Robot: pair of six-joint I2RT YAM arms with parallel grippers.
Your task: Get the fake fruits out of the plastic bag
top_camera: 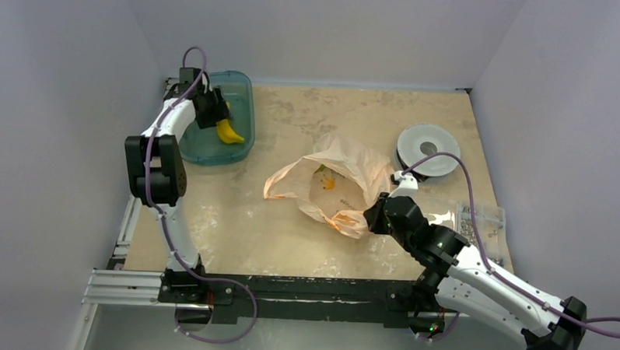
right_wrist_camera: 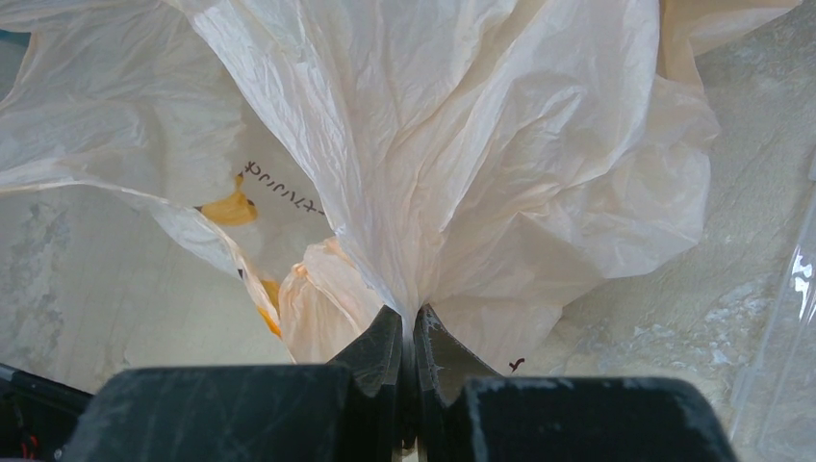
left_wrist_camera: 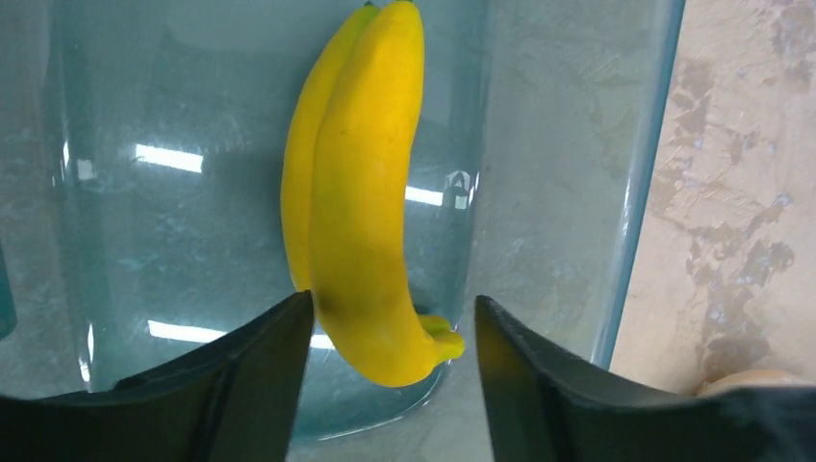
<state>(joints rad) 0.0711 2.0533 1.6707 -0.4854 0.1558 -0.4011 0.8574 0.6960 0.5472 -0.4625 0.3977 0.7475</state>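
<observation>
The curved yellow banana (top_camera: pixel 229 132) lies in a teal plastic tray (top_camera: pixel 244 89) at the back left. It fills the left wrist view (left_wrist_camera: pixel 361 192), over the tray floor (left_wrist_camera: pixel 539 144). My left gripper (top_camera: pixel 213 109) hangs over the tray, open (left_wrist_camera: pixel 393 308): its left finger is at the banana's stem end and its right finger stands clear. My right gripper (top_camera: pixel 375 216) is shut on a pinched fold (right_wrist_camera: pixel 409 318) at the near edge of the peach plastic bag (top_camera: pixel 346 172), which fills the right wrist view (right_wrist_camera: pixel 462 144). Green and yellow shapes (top_camera: pixel 324 177) show in the bag's mouth. I cannot tell whether they are fruit or print.
A white and grey spool (top_camera: pixel 427 150) lies at the back right. A clear packet of metal parts (top_camera: pixel 480 220) lies by my right arm. Grey walls close in the table on the left, the back and the right.
</observation>
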